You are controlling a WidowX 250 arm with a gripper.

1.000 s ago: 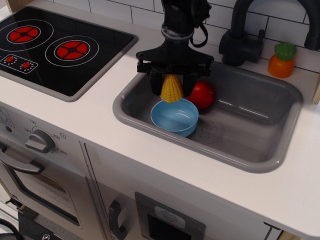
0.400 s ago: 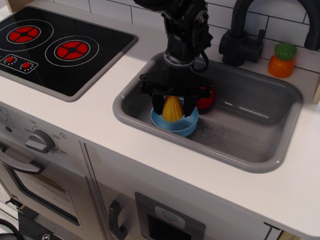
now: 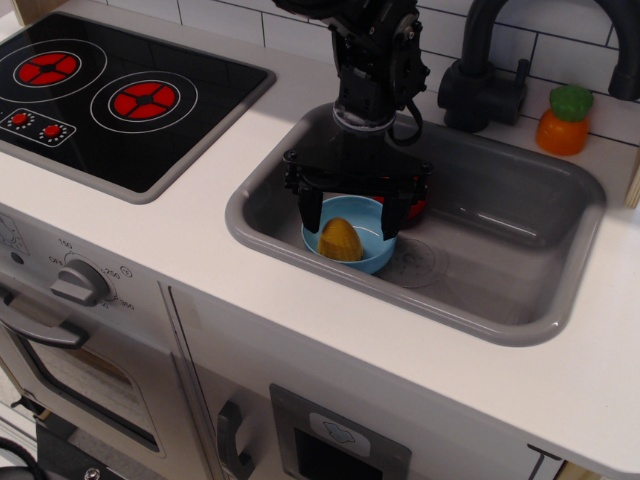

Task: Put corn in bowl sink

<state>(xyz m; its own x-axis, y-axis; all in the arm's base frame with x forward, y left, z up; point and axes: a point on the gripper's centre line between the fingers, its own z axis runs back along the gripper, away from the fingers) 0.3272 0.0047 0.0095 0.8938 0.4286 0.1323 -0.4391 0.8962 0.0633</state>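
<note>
The corn (image 3: 340, 240) sits inside the bowl (image 3: 362, 257), and the bowl stands on the floor of the sink (image 3: 500, 250), just beside the round drain mark. The claw (image 3: 349, 212) hangs directly over the bowl with its fingers spread wide, one on either side of the corn and apart from it, so the corn looks released. A red ball (image 3: 416, 206) is partly hidden behind the claw, on the far side of the bowl. By my judgement the placing is done; what remains is lifting the claw clear of the bowl without knocking it.
</note>
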